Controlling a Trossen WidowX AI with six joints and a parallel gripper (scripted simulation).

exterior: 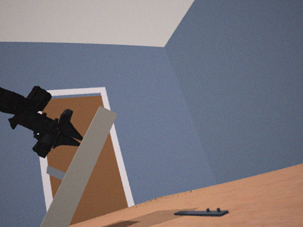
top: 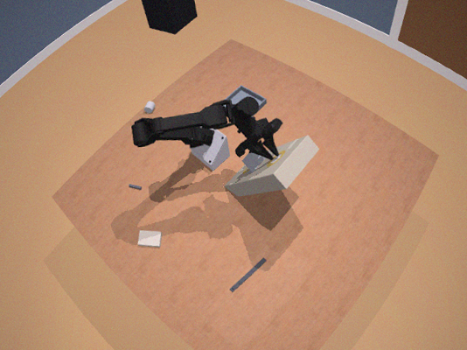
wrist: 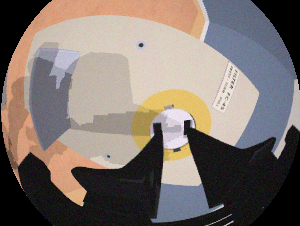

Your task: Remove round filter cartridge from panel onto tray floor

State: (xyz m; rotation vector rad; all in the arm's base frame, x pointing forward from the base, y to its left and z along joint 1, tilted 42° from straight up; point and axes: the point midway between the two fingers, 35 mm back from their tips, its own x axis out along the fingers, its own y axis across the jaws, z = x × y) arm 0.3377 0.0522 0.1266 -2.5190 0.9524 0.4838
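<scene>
The round white filter cartridge (wrist: 175, 141) sits in the beige, tilted service panel (top: 297, 163) (exterior: 79, 176) (wrist: 100, 35), inside a yellow ring (wrist: 202, 112). My gripper (top: 275, 156) (exterior: 81, 142) (wrist: 174, 133) is partly open, its two fingertips apart at the cartridge's face, one over each slot, with nothing clamped between them. How deep the tips reach into the slots cannot be told. The top and exterior views mostly hide the cartridge behind the fingers and the panel. The grey-blue tray (top: 263, 104) lies behind the panel, partly under the arm.
A grey plate (top: 253, 162) (exterior: 56, 172) (wrist: 50, 110) juts from the panel's face beside the gripper. A pale grey block (top: 218, 151) stands beneath the arm. A dark bar (top: 247, 275) (exterior: 201, 212), a white block (top: 149, 238) and a white cylinder (top: 150, 106) lie farther off.
</scene>
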